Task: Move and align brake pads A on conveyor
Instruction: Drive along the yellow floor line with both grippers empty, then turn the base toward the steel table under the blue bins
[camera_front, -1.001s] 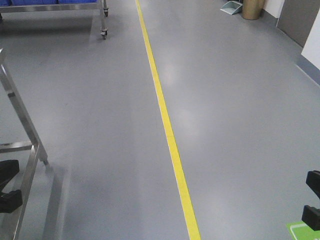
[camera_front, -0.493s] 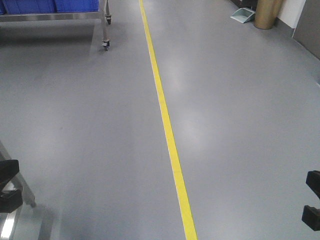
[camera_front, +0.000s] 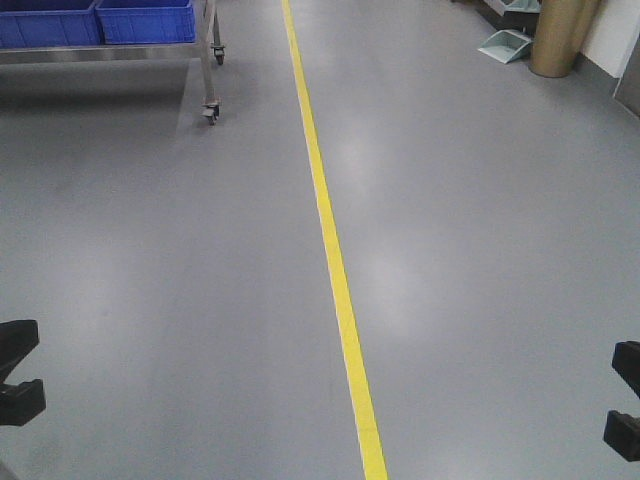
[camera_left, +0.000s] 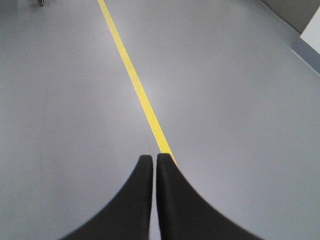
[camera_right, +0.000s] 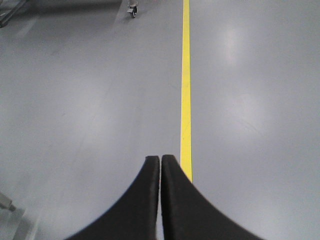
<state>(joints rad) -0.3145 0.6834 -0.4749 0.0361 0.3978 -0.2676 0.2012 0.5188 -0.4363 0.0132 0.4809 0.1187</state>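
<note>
The brake pads A and the conveyor are out of view in every frame. My left gripper (camera_left: 154, 159) is shut with nothing between its black fingers and hangs over grey floor beside a yellow line (camera_left: 134, 80). My right gripper (camera_right: 160, 159) is shut and empty too, above the same floor. In the front view only black parts of the left arm (camera_front: 18, 375) and the right arm (camera_front: 626, 400) show at the frame's lower edges.
A yellow floor line (camera_front: 330, 250) runs away down the middle. At the far left stands a wheeled steel trolley (camera_front: 209, 60) holding blue bins (camera_front: 145, 20). A tan cylinder bin (camera_front: 560, 40) and a dustpan (camera_front: 504, 44) are at the far right.
The whole view has shifted: the steel frame at the left has slid out of sight, and the trolley with blue bins and the tan bin have come further into frame. Both grippers stay as before.
</note>
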